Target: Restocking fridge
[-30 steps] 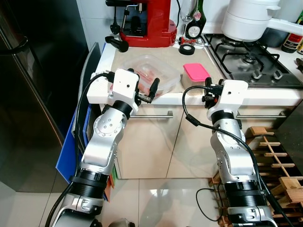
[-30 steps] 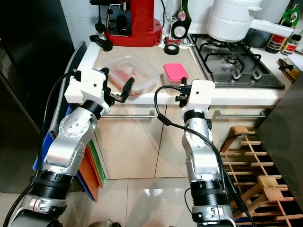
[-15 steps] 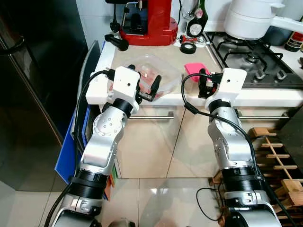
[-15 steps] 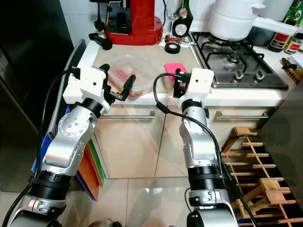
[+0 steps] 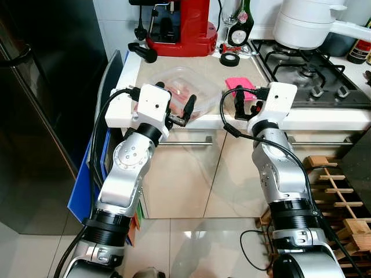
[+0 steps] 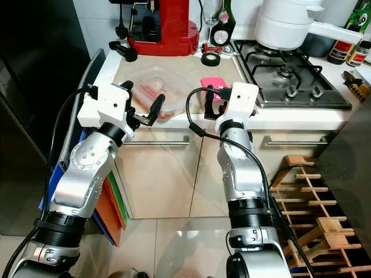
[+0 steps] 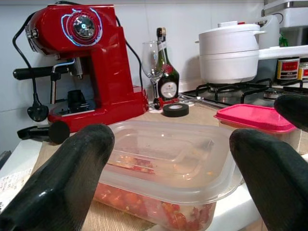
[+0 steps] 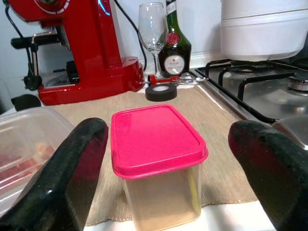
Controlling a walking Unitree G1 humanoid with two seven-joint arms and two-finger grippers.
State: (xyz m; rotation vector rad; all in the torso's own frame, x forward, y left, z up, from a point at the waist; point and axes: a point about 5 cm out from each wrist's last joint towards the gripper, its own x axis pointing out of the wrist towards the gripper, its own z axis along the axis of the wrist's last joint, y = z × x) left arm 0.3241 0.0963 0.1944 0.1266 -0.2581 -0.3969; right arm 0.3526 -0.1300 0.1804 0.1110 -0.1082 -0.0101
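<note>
On the counter's woven mat (image 8: 219, 120) sit two food boxes near the front edge. A clear lidded tub with red food (image 5: 184, 88) is on the left. A small pink-lidded container (image 8: 156, 139) stands to its right. My left gripper (image 7: 171, 144) is open at the counter edge, one finger on each side of the clear tub's near end, not touching it. My right gripper (image 8: 168, 139) is open too, level with the pink-lidded container, which stands just ahead between the fingers. The dark fridge door (image 5: 35, 116) is shut at the left.
Behind the boxes are a red espresso machine (image 5: 179, 26), a black tape roll (image 5: 230, 59), a wine glass (image 8: 152, 29) and a bottle (image 7: 168, 72). A white pot (image 5: 307, 23) sits on the gas hob (image 5: 307, 72). Blue boards (image 5: 87, 174) lean beside the fridge; a wooden rack (image 5: 339, 197) stands at the right.
My right arm has swung left and forward, bringing its open fingers up to the pink-lidded container. The left arm has stayed at the clear tub.
</note>
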